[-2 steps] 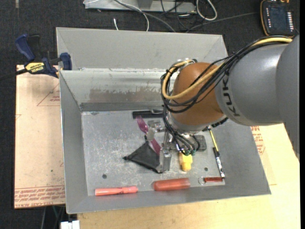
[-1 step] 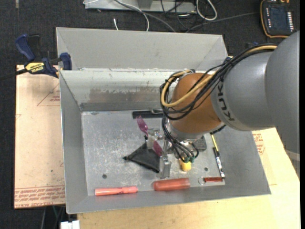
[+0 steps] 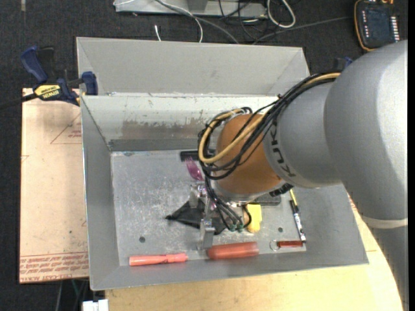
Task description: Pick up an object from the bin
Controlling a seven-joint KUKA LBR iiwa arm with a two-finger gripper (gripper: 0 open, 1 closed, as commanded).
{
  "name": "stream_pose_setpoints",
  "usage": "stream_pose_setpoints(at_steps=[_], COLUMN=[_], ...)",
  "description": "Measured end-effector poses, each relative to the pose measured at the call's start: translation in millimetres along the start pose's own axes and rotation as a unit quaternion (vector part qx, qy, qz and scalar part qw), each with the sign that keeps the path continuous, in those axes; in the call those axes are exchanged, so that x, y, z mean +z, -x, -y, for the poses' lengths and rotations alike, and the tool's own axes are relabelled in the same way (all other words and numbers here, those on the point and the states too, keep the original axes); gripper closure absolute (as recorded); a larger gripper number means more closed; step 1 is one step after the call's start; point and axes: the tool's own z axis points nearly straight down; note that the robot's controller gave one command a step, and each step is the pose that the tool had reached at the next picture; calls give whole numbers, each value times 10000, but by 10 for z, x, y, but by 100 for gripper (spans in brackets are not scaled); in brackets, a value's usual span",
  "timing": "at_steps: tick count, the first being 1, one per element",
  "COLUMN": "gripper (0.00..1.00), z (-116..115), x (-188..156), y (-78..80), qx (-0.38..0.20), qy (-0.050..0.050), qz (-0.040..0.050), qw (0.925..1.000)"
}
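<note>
Several loose things lie close round the claw (image 3: 207,230), which sits low over the bin (image 3: 130,173) floor under the orange wrist cover (image 3: 243,157). Claw state: cannot tell, since the cables (image 3: 209,141) and wrist hide it. Nearest candidate is the black wedge (image 3: 185,214), touching or just beside the claw on its view-left side. Red cylinder (image 3: 232,251) lies just past the claw tip, toward the near wall. Pink stick (image 3: 157,260) is further view-left of that. Yellow piece (image 3: 253,216) is just view-right of the claw, and the purple bit (image 3: 193,168) is behind it, toward the far wall. Judgement: the wedge is the likely pick. To do it well, centre over the wedge's thick part, not its thin point. Descend straight and close only once both sides are bracketed. Stay clear of the cylinder so it isn't dragged along, then lift vertically.
</note>
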Motion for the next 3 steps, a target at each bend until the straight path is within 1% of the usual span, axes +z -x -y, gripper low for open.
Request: stream_pose_setpoints(at_steps=[1, 2, 3], gripper=[100, 100, 100], z=[-13, -13, -9], x=[-9, -9, -221], y=[28, 28, 1], qx=[-15, -13, -13], qy=[0, 1, -5], qz=[-62, -62, -108], qw=[10000, 10000, 9999])
